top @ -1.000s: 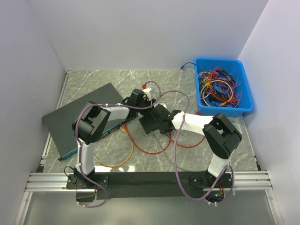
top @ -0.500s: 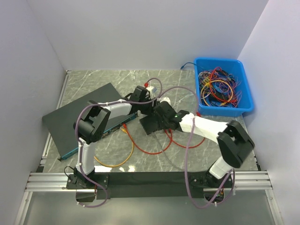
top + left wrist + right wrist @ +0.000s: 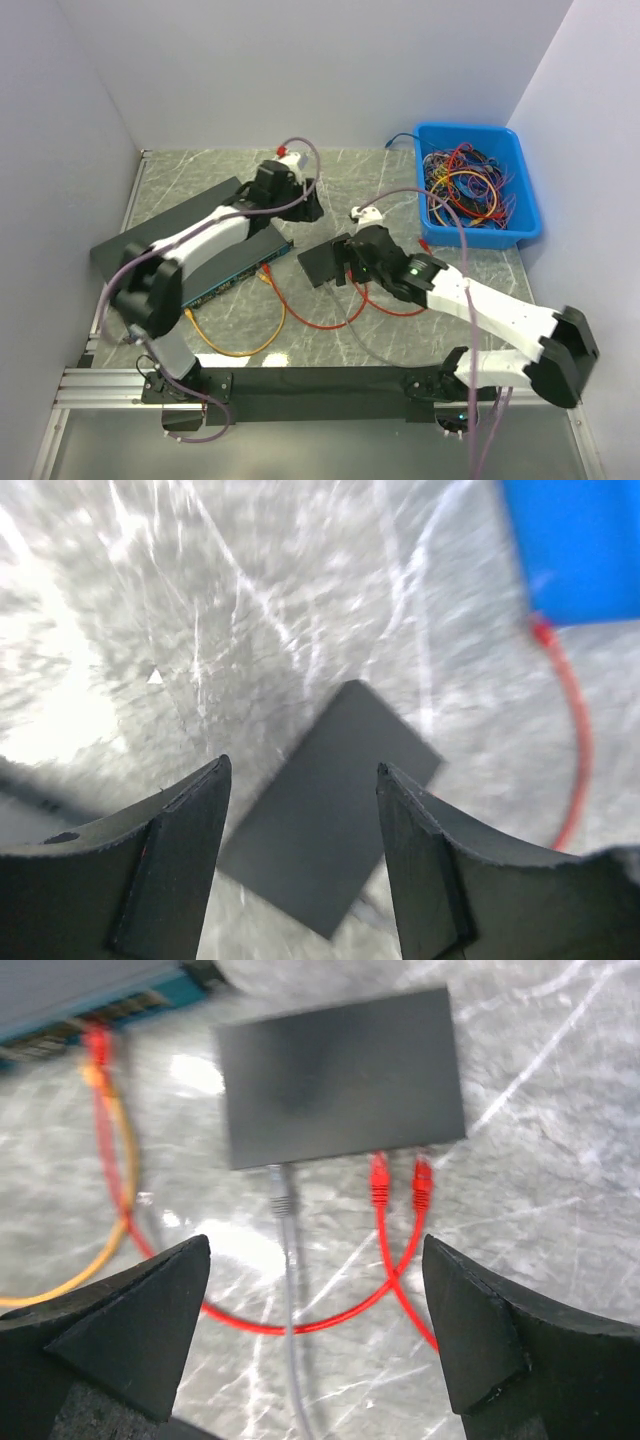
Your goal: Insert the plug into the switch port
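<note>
Jaws of left gripper (image 3: 302, 770) and right gripper (image 3: 315, 1250) are wide, empty; black box (image 3: 340, 1075) at my right's 12 o'clock.

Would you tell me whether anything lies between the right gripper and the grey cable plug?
Nothing visible does: the open right gripper faces the grey cable plug at the small black switch box's edge; only its own cable lies between.
</note>
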You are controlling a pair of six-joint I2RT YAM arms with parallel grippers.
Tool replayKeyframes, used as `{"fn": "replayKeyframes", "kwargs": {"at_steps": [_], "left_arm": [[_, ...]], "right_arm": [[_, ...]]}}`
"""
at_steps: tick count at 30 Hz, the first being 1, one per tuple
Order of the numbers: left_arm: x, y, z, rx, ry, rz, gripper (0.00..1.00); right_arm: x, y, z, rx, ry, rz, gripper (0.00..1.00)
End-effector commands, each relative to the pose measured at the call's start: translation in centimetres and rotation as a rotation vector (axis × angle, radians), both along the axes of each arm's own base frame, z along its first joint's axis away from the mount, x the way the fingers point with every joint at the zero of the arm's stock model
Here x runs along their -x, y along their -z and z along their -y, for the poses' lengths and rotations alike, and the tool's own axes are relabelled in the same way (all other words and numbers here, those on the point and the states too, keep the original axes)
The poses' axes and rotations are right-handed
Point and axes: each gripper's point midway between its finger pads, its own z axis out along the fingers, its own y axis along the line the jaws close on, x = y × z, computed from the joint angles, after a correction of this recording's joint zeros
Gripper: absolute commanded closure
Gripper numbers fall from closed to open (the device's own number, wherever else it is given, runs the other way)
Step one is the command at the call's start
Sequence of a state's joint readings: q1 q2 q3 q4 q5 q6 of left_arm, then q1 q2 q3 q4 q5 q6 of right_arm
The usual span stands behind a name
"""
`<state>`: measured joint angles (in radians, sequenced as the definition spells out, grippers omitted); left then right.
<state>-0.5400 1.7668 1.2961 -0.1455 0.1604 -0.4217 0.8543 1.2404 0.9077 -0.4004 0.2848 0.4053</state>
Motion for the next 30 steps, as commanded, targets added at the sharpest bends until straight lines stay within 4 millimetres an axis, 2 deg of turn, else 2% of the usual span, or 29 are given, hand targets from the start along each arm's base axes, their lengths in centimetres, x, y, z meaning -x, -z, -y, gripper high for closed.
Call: {"fn": "replayKeyframes", "kwargs": {"at_steps": [1, 2, 3, 4, 5, 6, 7, 8, 9, 10, 11, 12, 14, 15, 17, 18, 19, 20, 22, 25, 30], "left_arm": [[1.3, -6.3, -1.8, 0.056, -0.072, 0.115, 0.34], [2.1, -6.1, -2.5, 0.055, -0.088, 0.105, 0.34], [3.0, -8.2, -3.2, 0.078, -0.099, 0.143, 0.34], [3.7, -8.6, -3.9, 0.077, -0.118, 0.149, 0.34], [4.7, -7.8, -4.7, 0.067, -0.135, 0.133, 0.34], [5.8, -9.7, -5.6, 0.093, -0.150, 0.173, 0.33], [6.5, -10.0, -6.2, 0.098, -0.165, 0.178, 0.33], [7.5, -8.8, -7.3, 0.080, -0.200, 0.153, 0.33], [8.7, -10.6, -8.3, 0.114, -0.219, 0.192, 0.33], [9.4, -10.7, -9.0, 0.119, -0.239, 0.195, 0.33], [10.3, -9.8, -9.9, 0.117, -0.267, 0.171, 0.33], [11.5, -11.2, -10.7, 0.156, -0.279, 0.203, 0.32], [13.0, -10.7, -11.8, 0.174, -0.310, 0.190, 0.32], [14.3, -11.2, -12.7, 0.188, -0.321, 0.193, 0.32], [15.5, -11.1, -13.6, 0.199, -0.346, 0.179, 0.31], [16.4, -11.8, -14.1, 0.215, -0.348, 0.190, 0.31], [17.2, -11.1, -14.6, 0.189, -0.348, 0.160, 0.31], [17.7, -11.6, -15.0, 0.191, -0.351, 0.162, 0.31], [19.0, -11.3, -16.3, 0.154, -0.374, 0.142, 0.32], [20.4, -13.7, -18.3, 0.136, -0.421, 0.167, 0.31], [21.8, -15.1, -21.3, 0.025, -0.438, 0.244, 0.28]], "right_arm": [[1.5, -2.3, 0.0, -0.068, -0.027, 0.045, 0.07], [1.9, -3.5, 0.1, -0.102, -0.039, 0.068, 0.07], [2.5, -3.7, 0.1, -0.120, -0.056, 0.067, 0.07], [3.1, -3.8, 0.1, -0.132, -0.073, 0.064, 0.07], [3.7, -4.6, 0.2, -0.167, -0.086, 0.078, 0.07], [4.3, -4.8, 0.1, -0.189, -0.109, 0.070, 0.06], [5.0, -4.6, 0.1, -0.201, -0.123, 0.058, 0.06], [5.4, -5.3, 0.3, -0.226, -0.132, 0.067, 0.06], [5.9, -5.4, 0.3, -0.237, -0.145, 0.062, 0.06], [6.5, -5.2, 0.3, -0.245, -0.158, 0.045, 0.06], [7.0, -5.6, 0.5, -0.261, -0.170, 0.049, 0.06], [7.4, -5.6, 0.6, -0.266, -0.173, 0.046, 0.06], [8.2, -5.7, 1.2, -0.273, -0.176, 0.036, 0.06], [8.3, -5.7, 1.5, -0.272, -0.171, 0.033, 0.06], [9.0, -5.9, 2.4, -0.271, -0.164, 0.028, 0.05], [9.2, -6.0, 2.7, -0.271, -0.159, 0.027, 0.05], [9.5, -5.9, 3.1, -0.269, -0.152, 0.015, 0.05], [9.9, -6.3, 3.3, -0.289, -0.159, 0.019, 0.05], [10.5, -7.0, 3.5, -0.312, -0.169, 0.011, 0.05], [11.0, -7.8, 4.3, -0.312, -0.162, 0.014, 0.04], [11.4, -8.8, 5.3, -0.280, -0.161, 0.010, 0.04]]}}
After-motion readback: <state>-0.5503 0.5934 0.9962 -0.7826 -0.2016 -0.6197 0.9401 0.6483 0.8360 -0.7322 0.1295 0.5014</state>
